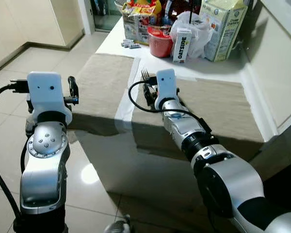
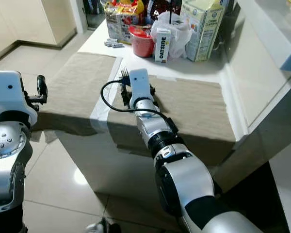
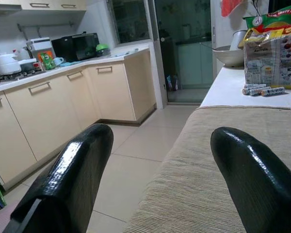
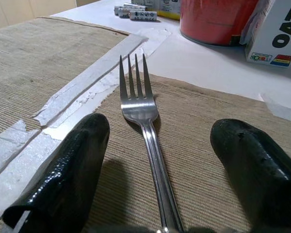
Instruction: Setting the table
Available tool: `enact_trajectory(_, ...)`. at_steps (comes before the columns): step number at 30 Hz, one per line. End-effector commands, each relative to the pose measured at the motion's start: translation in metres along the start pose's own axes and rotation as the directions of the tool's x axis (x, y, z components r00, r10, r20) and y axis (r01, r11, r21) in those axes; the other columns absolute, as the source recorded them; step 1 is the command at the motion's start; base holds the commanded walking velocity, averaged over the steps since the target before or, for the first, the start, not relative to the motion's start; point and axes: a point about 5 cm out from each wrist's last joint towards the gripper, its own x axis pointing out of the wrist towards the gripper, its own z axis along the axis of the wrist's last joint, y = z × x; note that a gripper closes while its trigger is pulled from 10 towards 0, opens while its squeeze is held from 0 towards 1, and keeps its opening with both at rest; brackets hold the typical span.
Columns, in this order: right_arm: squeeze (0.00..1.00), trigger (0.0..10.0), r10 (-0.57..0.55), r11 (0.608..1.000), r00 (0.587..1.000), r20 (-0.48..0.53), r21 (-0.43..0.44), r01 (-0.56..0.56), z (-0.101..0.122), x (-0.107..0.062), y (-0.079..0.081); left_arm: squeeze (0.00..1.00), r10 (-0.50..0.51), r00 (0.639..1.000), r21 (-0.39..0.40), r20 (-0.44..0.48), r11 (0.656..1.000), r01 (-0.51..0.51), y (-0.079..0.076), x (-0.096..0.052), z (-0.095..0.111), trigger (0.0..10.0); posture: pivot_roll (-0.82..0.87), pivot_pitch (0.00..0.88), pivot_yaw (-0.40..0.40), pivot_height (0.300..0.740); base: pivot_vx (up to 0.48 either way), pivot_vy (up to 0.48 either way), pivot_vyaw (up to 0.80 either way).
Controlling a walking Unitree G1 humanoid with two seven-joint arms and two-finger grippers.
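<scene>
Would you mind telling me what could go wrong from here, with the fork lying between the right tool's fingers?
1. The fork lies on the right placemat between the open fingers of the right tool. On pulling back, a finger might drag it askew.
2. It sits close to the placemat's left edge, near the white tape strip, so a nudge could push it onto the tape.
3. The left tool hovers open at the left placemat edge and might ruck it.

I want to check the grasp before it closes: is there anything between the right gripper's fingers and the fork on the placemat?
Nothing visible. The fork lies flat on the placemat, between the open fingers of the right gripper, with bare mat on both sides.
</scene>
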Motion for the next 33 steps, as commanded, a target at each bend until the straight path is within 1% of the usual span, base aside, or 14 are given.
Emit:
enact_trajectory(1,0.0,10.0,0.012,0.999,0.998,-0.069,0.036,-0.01,-0.011,-0.001,0.002,0.0,0.002,1.0,0.009,0.009,1.0,-0.002,0.001,0.001,0.002,10.0,0.14,0.049,0.021,0.74,0.0,0.0,0.0)
enact_trajectory(4,0.0,10.0,0.018,0.999,0.996,-0.091,0.048,-0.014,-0.015,-0.002,0.002,0.0,0.002,1.0,0.008,0.01,1.0,-0.002,0.001,0.0,0.003,10.0,0.14,0.05,0.02,0.74,0.0,0.0,0.0)
enact_trajectory(8,0.0,10.0,0.053,0.995,0.985,-0.163,0.093,-0.038,-0.027,-0.004,0.005,0.0,0.001,1.0,0.007,0.011,1.0,-0.001,0.001,0.001,0.003,10.0,0.14,0.051,0.02,0.74,0.0,0.0,0.0)
enact_trajectory(9,0.0,10.0,0.053,0.995,0.985,-0.163,0.093,-0.038,-0.027,-0.004,0.005,0.0,0.001,1.0,0.007,0.011,1.0,-0.001,0.001,0.001,0.003,10.0,0.14,0.051,0.02,0.74,0.0,0.0,0.0)
enact_trajectory(10,0.0,10.0,0.078,0.99,0.974,-0.213,0.134,-0.05,-0.034,-0.006,0.008,0.0,0.0,1.0,0.007,0.011,1.0,0.0,0.001,0.0,0.003,10.0,0.14,0.053,0.021,0.74,0.0,0.0,0.0)
enact_trajectory(11,0.0,10.0,0.078,0.99,0.974,-0.213,0.134,-0.05,-0.034,-0.006,0.008,0.0,0.0,1.0,0.007,0.011,1.0,0.0,0.001,0.0,0.003,10.0,0.14,0.053,0.021,0.74,0.0,0.0,0.0)
enact_trajectory(12,0.0,10.0,0.095,0.984,0.965,-0.246,0.169,-0.053,-0.04,-0.007,0.009,0.0,0.0,1.0,0.007,0.012,1.0,0.0,0.0,0.0,0.004,10.0,0.14,0.055,0.02,0.74,0.0,0.0,0.0)
enact_trajectory(19,0.0,10.0,0.106,0.99,0.965,-0.24,0.121,-0.079,-0.041,-0.008,0.01,0.0,0.003,1.0,0.008,0.01,1.0,-0.003,0.001,0.001,0.003,10.0,0.14,0.055,0.02,0.74,0.0,0.0,0.0)
enact_trajectory(22,0.0,10.0,0.111,0.989,0.962,-0.251,0.122,-0.082,-0.045,-0.009,0.01,0.0,0.002,1.0,0.007,0.011,1.0,-0.002,0.0,0.001,0.003,10.0,0.14,0.061,0.019,0.74,0.0,0.0,0.0)
enact_trajectory(23,0.0,0.0,0.114,0.989,0.96,-0.256,0.123,-0.084,-0.046,-0.01,0.01,0.0,0.003,1.0,0.006,0.011,1.0,-0.003,0.0,0.0,0.003,10.0,0.14,0.061,0.019,0.74,0.0,0.0,0.0)
enact_trajectory(33,0.0,0.0,0.139,0.988,0.951,-0.277,0.108,-0.113,-0.053,-0.012,0.012,0.0,0.005,1.0,0.005,0.009,1.0,-0.005,0.001,0.001,0.003,10.0,0.14,0.063,0.017,0.74,0.0,0.0,0.0)
